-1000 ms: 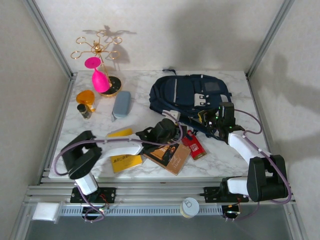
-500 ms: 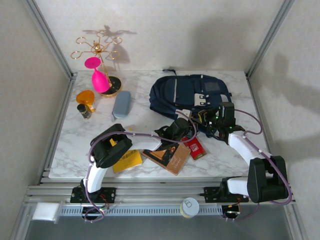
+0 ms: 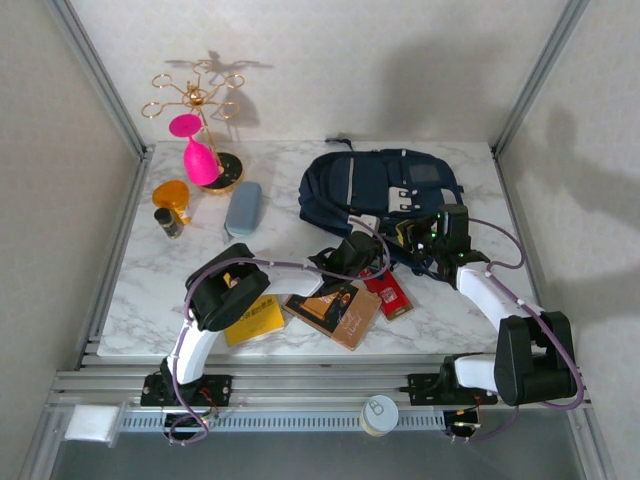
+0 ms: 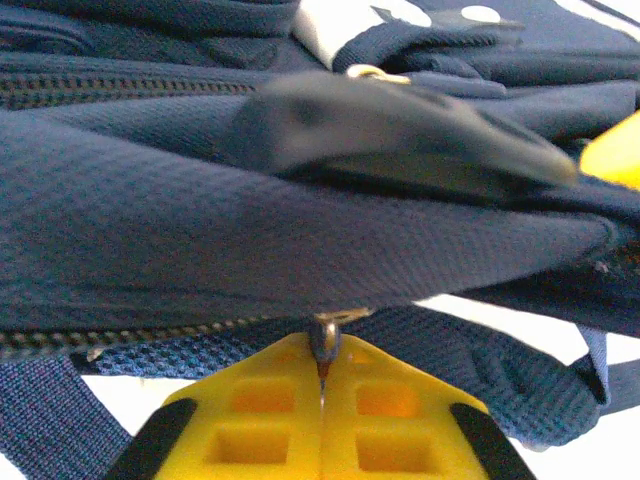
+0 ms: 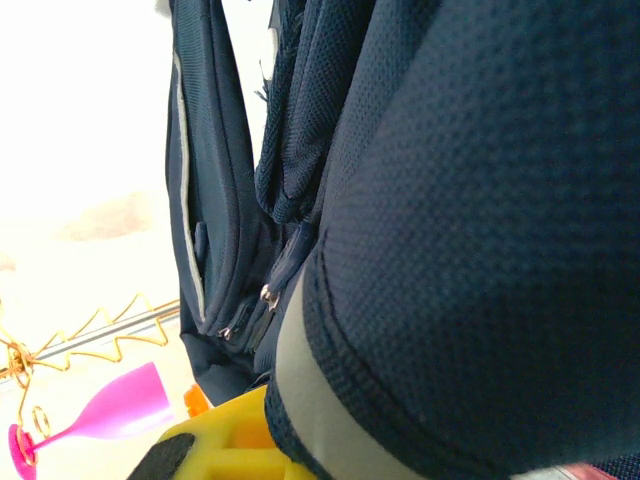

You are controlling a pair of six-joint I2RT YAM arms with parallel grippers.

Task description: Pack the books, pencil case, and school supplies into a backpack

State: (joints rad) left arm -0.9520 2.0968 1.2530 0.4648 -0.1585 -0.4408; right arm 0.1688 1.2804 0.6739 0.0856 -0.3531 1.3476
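Observation:
The navy backpack [image 3: 380, 188] lies at the back middle of the table. My left gripper [image 3: 366, 246] is at its near edge; in the left wrist view the yellow fingers [image 4: 260, 400] are shut on a small metal zipper pull [image 4: 326, 338] below the backpack fabric [image 4: 250, 230]. My right gripper [image 3: 432, 232] grips the backpack's right near edge, with navy fabric and grey trim [image 5: 320, 400] pressed against its yellow finger [image 5: 215, 445]. A yellow book [image 3: 252, 320], a brown-black book [image 3: 336, 311] and the red pack [image 3: 388, 292] lie in front. The grey-blue pencil case [image 3: 243, 208] lies to the left.
A gold stand [image 3: 200, 105] with a pink glass [image 3: 198, 155] stands at the back left, with an orange object [image 3: 171, 193] and a small dark bottle [image 3: 168, 221] near it. Dark straps trail from the backpack behind the books.
My left arm moved a little right along the backpack's near edge, and its gripper shut on the zipper pull. The right arm has not moved.

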